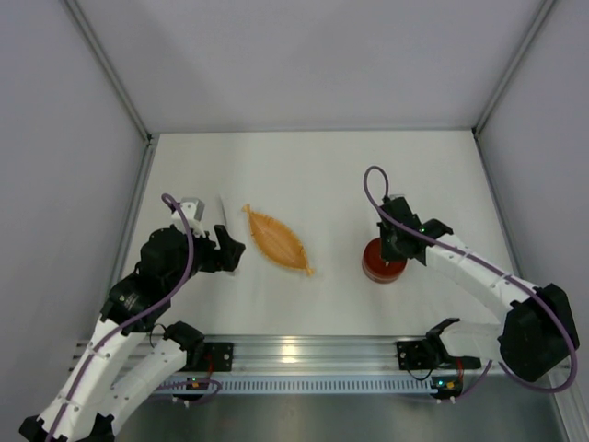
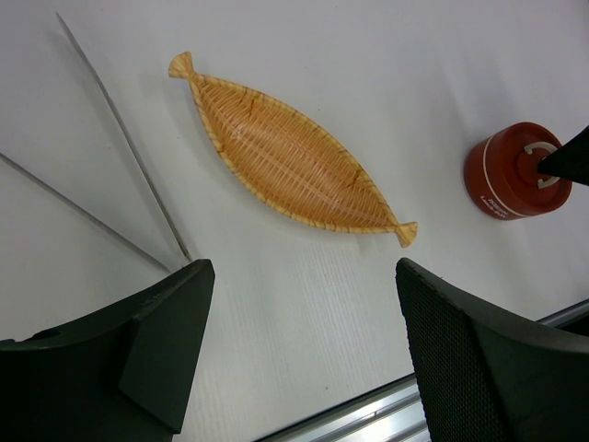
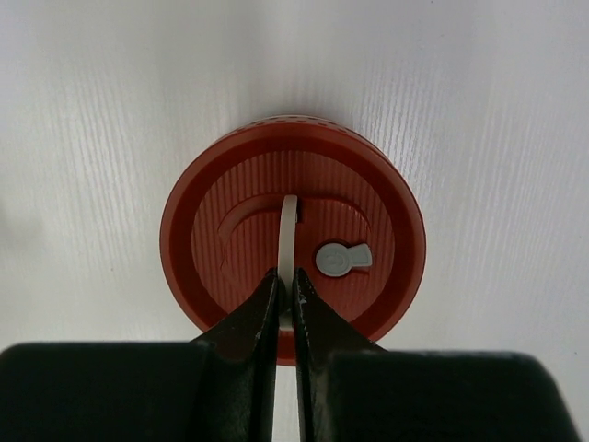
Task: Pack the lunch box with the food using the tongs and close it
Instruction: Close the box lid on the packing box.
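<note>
Round red lunch box (image 1: 377, 269): right of centre in the overhead view, at the far right edge in the left wrist view. Upright on the white surface, closed. Pale band and lettering low on its side.

Flat red ribbed lid (image 3: 359, 198): seated square on top. White loop handle (image 3: 289, 230) stands on edge at its centre, with a small grey tab (image 3: 340, 260) just beside it.

Long thin silver metal tongs (image 2: 124, 129): upper left of the left wrist view, lying flat. The two slim arms are spread wide and converge toward lower centre-left. Well apart from the box.

Lab test cell: grey panel walls (image 1: 313, 64), white table (image 1: 313, 175), aluminium mounting rail (image 1: 304, 354).
</note>
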Action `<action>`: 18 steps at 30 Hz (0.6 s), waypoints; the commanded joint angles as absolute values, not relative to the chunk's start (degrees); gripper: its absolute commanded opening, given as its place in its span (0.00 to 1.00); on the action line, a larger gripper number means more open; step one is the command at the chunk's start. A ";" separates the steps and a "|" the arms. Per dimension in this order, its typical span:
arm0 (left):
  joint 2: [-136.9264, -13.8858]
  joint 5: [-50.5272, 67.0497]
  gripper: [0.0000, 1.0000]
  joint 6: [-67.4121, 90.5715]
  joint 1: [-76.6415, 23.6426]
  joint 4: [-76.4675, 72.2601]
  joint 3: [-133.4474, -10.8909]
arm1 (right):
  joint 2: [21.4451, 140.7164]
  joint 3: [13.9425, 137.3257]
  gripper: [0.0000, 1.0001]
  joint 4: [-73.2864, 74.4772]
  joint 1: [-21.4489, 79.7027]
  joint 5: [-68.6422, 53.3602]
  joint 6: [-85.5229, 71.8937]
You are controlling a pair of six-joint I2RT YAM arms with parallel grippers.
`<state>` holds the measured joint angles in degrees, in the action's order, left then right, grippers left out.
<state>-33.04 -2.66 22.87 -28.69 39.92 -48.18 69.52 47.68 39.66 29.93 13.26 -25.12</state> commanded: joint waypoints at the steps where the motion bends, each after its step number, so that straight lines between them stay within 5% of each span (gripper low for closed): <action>1: -33.66 -3.34 0.85 23.64 -29.09 37.88 -47.90 | 72.68 44.12 0.06 37.01 29.53 12.22 -26.02; 18: -34.28 -3.52 0.85 23.64 -29.18 37.97 -47.90 | 78.49 42.62 0.16 31.02 27.51 8.08 -25.31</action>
